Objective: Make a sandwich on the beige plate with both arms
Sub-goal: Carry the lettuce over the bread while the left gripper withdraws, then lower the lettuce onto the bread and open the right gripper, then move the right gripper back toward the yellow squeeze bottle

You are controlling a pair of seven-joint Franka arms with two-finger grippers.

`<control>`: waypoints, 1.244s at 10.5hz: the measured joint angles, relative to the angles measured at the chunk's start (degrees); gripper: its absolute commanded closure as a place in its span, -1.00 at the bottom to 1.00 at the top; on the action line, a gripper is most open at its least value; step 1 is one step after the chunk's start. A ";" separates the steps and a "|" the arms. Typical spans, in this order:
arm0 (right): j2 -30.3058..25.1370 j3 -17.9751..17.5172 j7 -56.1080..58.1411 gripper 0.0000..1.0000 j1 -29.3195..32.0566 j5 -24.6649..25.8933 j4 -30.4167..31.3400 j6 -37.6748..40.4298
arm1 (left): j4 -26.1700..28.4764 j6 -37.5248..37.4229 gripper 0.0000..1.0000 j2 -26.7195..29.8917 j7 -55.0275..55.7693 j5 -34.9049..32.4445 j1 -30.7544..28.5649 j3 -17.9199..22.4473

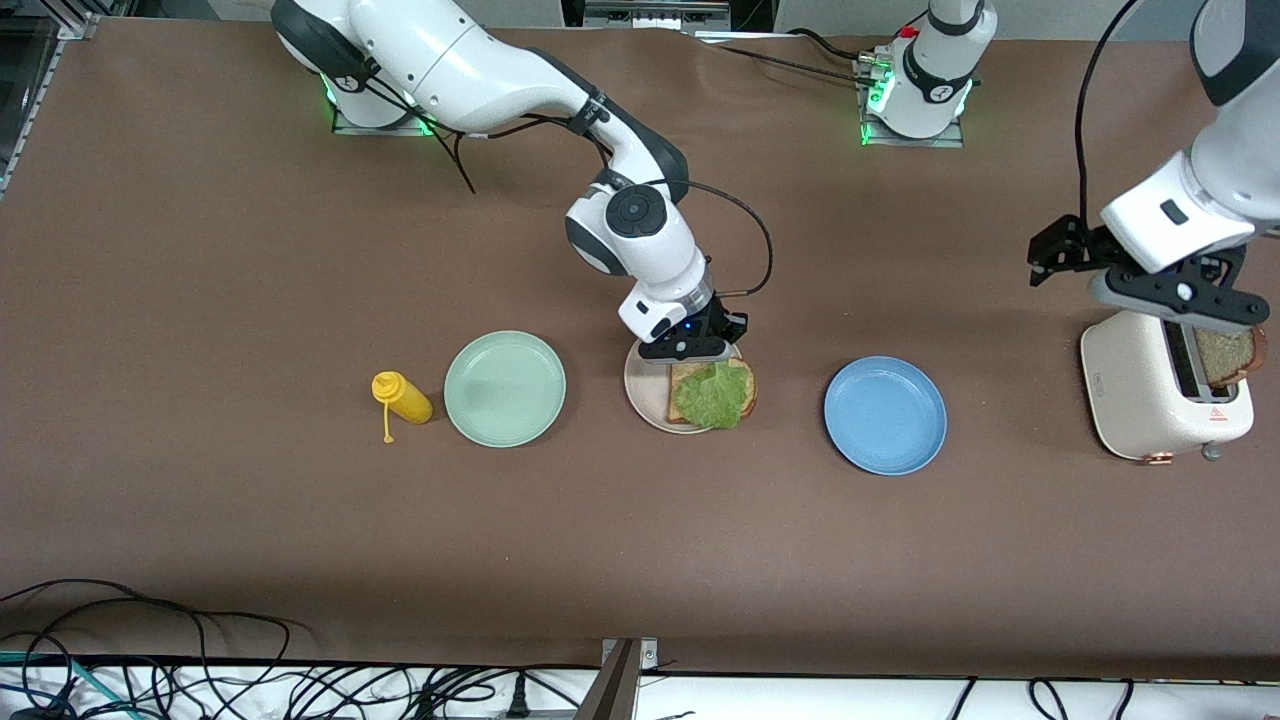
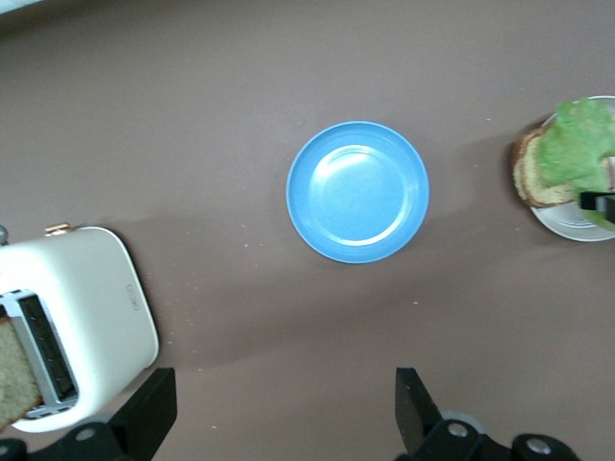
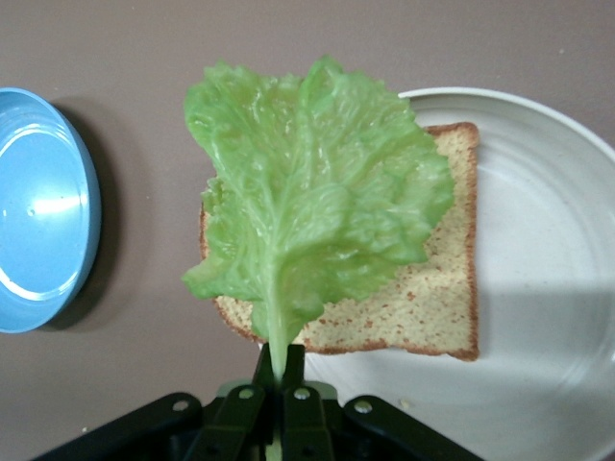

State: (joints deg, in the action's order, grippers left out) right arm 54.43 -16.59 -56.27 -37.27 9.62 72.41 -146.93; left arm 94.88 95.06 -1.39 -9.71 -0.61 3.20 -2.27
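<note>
The beige plate (image 1: 645, 400) holds one slice of brown bread (image 1: 745, 385) with a green lettuce leaf (image 1: 712, 395) spread over it. My right gripper (image 1: 690, 350) is over the plate's edge and is shut on the leaf's stem (image 3: 282, 360). In the right wrist view the leaf (image 3: 307, 192) covers part of the bread (image 3: 432, 298) on the plate (image 3: 548, 240) and overhangs toward the blue plate. A second bread slice (image 1: 1228, 355) stands in the toaster (image 1: 1140, 390). My left gripper (image 1: 1170, 295) hovers over the toaster, open and empty (image 2: 285, 413).
A blue plate (image 1: 885, 415) lies between the beige plate and the toaster. A mint-green plate (image 1: 505, 388) and a yellow squeeze bottle (image 1: 402, 397) lie toward the right arm's end. Cables run along the table edge nearest the front camera.
</note>
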 measured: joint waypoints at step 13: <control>-14.22 2.00 7.06 -1.00 11.59 -1.58 -3.91 31.94 | 2.95 0.64 -1.00 1.51 0.77 2.03 0.61 1.99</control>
State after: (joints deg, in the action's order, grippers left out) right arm 40.21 -14.59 -49.22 -25.68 8.04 68.51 -114.98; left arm 97.83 95.71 0.12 -8.94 1.42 3.81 -0.28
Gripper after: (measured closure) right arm 0.000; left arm 0.000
